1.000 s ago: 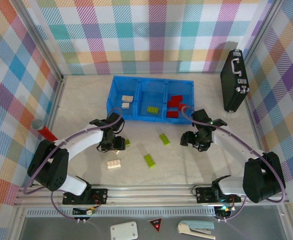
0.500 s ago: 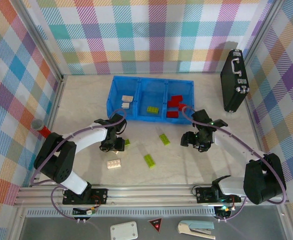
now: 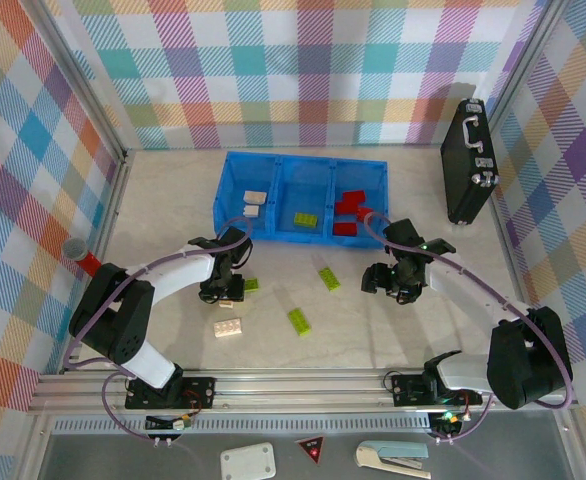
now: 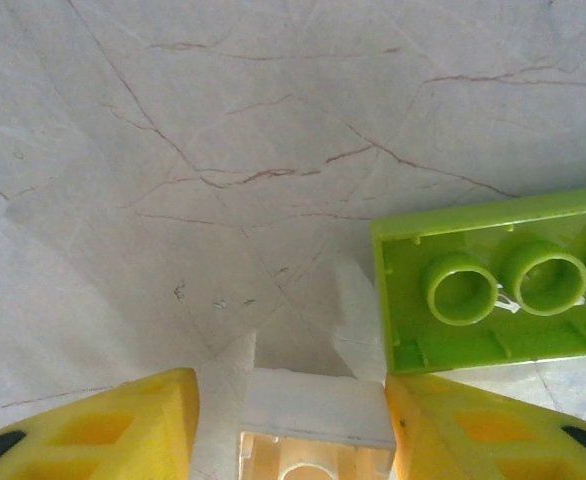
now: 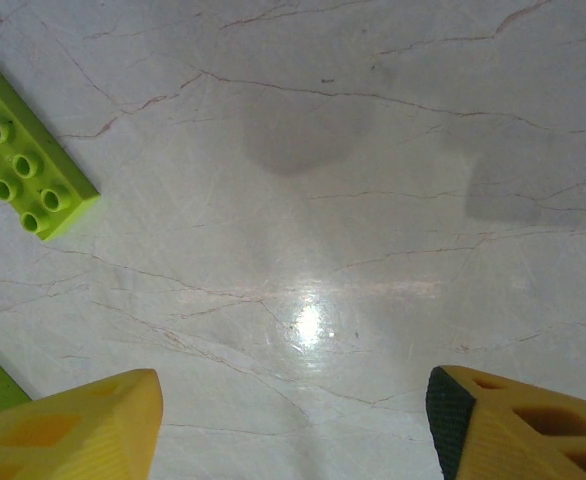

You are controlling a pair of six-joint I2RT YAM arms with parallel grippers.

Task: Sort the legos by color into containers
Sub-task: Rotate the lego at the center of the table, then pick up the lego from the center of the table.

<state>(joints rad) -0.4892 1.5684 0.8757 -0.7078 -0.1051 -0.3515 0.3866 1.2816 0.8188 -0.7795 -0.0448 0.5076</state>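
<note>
Now that your left gripper [image 4: 291, 405] has settled astride the small cream plastic brick [image 4: 318, 425], jaws apart, just beside an upturned lime-green brick [image 4: 493, 290] on the marble table [image 4: 173, 150], clamping likely comes next; your right gripper [image 5: 293, 410] hangs spread wide, empty.

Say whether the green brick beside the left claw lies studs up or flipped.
Flipped: the green brick shows its hollow underside and round tubes.
</note>
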